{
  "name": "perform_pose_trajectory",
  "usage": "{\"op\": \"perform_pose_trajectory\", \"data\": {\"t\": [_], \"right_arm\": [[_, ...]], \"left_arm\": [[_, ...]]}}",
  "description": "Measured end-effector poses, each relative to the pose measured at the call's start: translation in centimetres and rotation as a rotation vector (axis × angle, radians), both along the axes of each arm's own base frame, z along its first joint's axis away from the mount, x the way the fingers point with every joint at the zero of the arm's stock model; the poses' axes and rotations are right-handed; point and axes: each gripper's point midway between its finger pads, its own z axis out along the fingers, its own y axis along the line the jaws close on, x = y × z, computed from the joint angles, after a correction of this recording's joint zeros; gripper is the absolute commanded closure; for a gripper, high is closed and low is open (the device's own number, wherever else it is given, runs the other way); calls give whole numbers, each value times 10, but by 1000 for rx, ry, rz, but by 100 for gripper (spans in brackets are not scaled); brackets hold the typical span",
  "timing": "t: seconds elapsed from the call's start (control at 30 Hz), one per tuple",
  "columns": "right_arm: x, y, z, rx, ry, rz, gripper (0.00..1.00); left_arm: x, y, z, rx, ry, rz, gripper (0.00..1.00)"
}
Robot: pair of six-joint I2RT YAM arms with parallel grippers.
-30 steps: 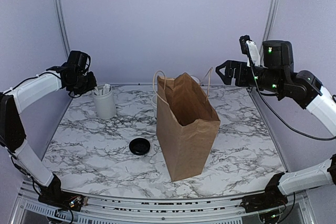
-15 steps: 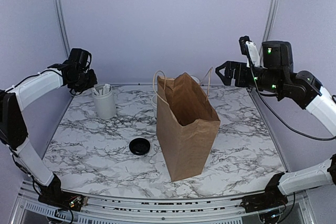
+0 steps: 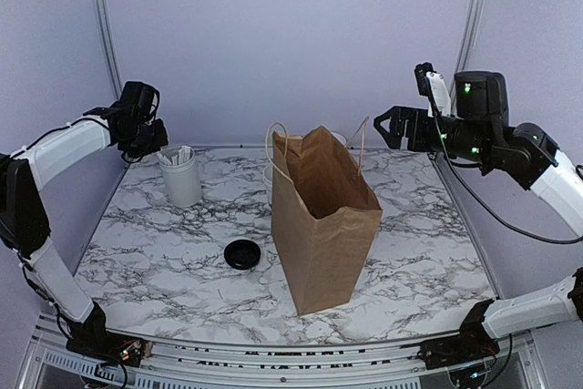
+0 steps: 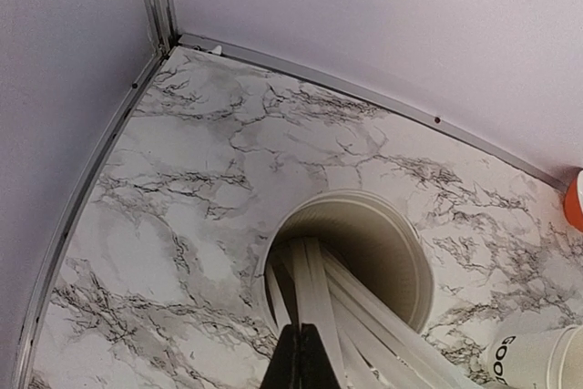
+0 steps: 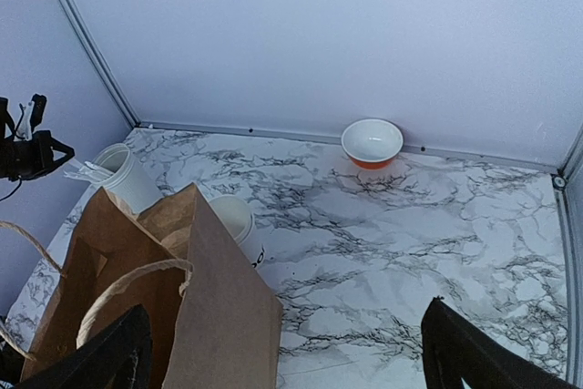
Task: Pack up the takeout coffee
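Observation:
The takeout coffee cup (image 5: pixel 235 221), white with black lettering near its base, stands without a lid behind the brown paper bag (image 3: pixel 323 216). It also shows in the left wrist view as the cup (image 4: pixel 539 363). A loose black lid (image 3: pixel 242 254) lies left of the bag. My left gripper (image 4: pixel 301 359) is shut just above a white cup of stirrers (image 4: pixel 405 234). Whether a stirrer is pinched between its fingers I cannot tell. In the top view the left gripper (image 3: pixel 155 144) hangs at the stirrer cup (image 3: pixel 181 179). My right gripper (image 3: pixel 383 126) hovers open, high beside the bag's far right.
An orange bowl (image 5: pixel 372 143) with a white inside sits by the back wall. The bag (image 5: pixel 173 298) stands open in the middle with its rope handles up. Metal rails edge the marble table (image 3: pixel 428 252) at the back and sides.
The left gripper has edged up and right toward the stirrer cup and its jaws have closed. The right arm has not moved.

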Motion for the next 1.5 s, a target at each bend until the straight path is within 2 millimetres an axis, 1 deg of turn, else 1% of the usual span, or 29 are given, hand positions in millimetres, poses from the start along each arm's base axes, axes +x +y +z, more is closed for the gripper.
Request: {"op": "perform_pose_trajectory", "data": {"t": [0.07,0.23,0.4,0.57,0.63,0.83,1.0,1.07,1.17,1.5], "right_arm": [[0,0,0,0,0,1,0],[0,0,0,-3,-2,1,0],[0,0,0,-7,-3,2,0],[1,1,-2,-14,0,4,0],[2,1,-3,-17,1,4,0],[3,3,-4,-23,4,5,0],[5,4,-7,-31,8,7,0],[6,5,-8,-34,11,7,0],[7,6,-10,-38,15,9,0],[7,8,-12,-38,20,15,0]], "left_arm": [[1,1,6,8,-4,-1,100],[3,2,29,29,-32,-8,100],[1,4,44,46,-42,-18,100],[-10,3,58,59,-47,-35,100],[-15,4,66,67,-55,-39,100],[-29,1,104,93,-118,-47,100],[-41,-1,130,116,-168,-51,100],[-45,-1,135,124,-176,-49,100],[-47,-1,136,134,-174,-51,100],[-43,-2,125,151,-140,-55,100]]}}
